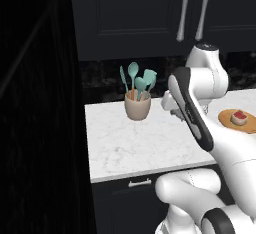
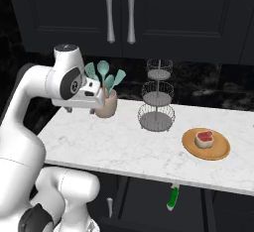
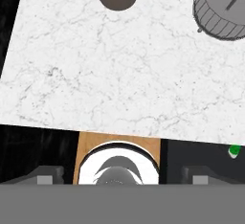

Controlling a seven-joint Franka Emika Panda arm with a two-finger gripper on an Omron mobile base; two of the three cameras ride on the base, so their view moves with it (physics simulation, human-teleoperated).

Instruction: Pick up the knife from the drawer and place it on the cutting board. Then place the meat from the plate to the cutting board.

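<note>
White marble countertop (image 2: 119,146) w/ a beige ceramic utensil crock (image 2: 106,104) holding teal spatulas & spoons (image 2: 105,76), just past the arm's wrist. Two-finger gripper (image 3: 122,175) hovers above the counter, pointing down, jaws spread wide, nothing betw. them; dark fingertips (image 3: 48,175) at 6 o'clock in hand view. Three-tier wire basket stand (image 2: 157,97) at 3 o'clock of the crock. Round orange-tan wooden plate (image 2: 218,151) further right, near counter front edge, w/ small red-and-white raw meat chunk (image 2: 204,138) sitting on it. Green-handled small knife (image 2: 172,197) shows below the counter edge, at 7 o'clock of plate; blade hidden, and can't tell from here what it rests in.
</note>
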